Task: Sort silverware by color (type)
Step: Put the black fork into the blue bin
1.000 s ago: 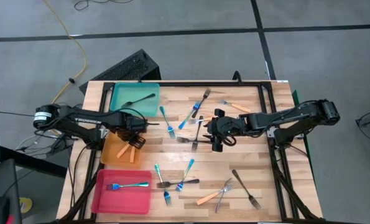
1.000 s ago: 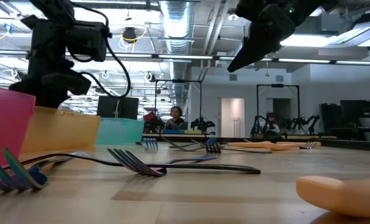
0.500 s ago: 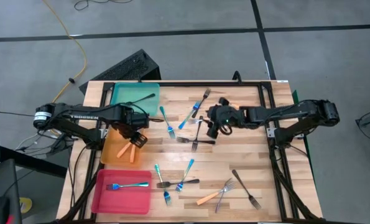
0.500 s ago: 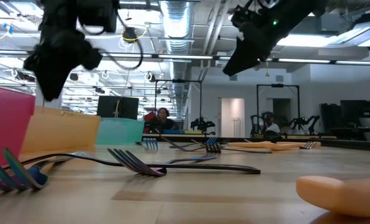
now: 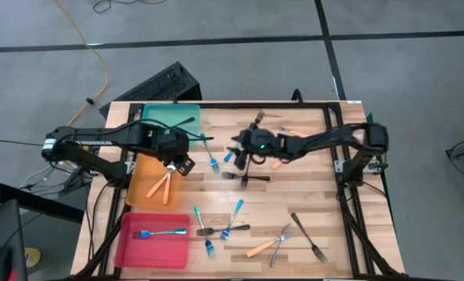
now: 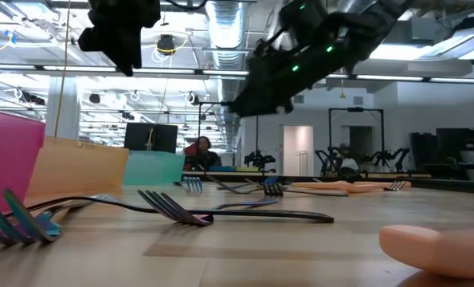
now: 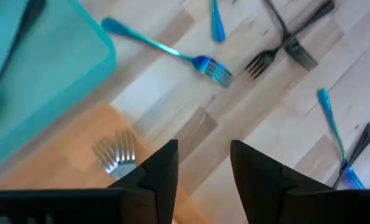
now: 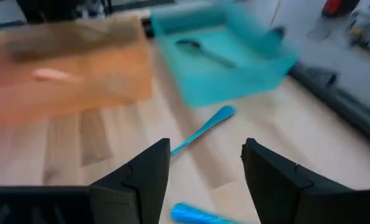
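Several forks [image 5: 246, 148] under right pincer [image 5: 243, 152]

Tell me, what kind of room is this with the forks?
Probably a robot lab or workshop. Two robot arms work over a wooden table, more robot arms stand at benches behind, and bare ceiling ducts hang overhead.

My high camera looks straight down on the whole table [image 5: 294, 195]. My low one sits at tabletop height, facing the far room. My left wrist camera looks down at the teal tray [image 7: 41, 81] and neighbouring wood; the right one looks slantwise across the table at the trays.
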Tool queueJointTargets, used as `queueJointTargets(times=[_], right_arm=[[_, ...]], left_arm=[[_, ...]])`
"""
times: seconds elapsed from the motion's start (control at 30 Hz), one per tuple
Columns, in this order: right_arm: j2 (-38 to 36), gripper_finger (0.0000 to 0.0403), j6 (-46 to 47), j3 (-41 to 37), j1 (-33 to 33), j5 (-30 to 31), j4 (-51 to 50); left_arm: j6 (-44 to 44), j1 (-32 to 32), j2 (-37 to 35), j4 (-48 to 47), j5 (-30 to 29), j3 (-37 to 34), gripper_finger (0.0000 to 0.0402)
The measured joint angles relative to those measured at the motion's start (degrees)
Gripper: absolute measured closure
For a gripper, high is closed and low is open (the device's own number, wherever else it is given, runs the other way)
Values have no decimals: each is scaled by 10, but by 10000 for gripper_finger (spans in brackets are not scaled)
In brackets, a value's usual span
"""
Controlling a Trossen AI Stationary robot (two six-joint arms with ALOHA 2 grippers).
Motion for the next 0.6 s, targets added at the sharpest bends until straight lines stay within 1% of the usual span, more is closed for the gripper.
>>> queueJointTargets(times=[0.13,0.27,0.37,0.43,0.6], right_arm=[[74,182,23,40,19,-1,-8],[122,182,46,70,31,-1,-9],[147,182,75,85,34,-1,-10],[159,182,77,92,33,-1,-7],[164,182,84,94,33,0,-11]], left_arm=[[-6,-15,0,-1,-9,2,271],[-19,-33,0,-1,-24,2,271],[-23,-47,0,-1,-48,2,271],[-25,-55,0,-1,-61,2,271],[-33,-68,0,1,-88,2,271]])
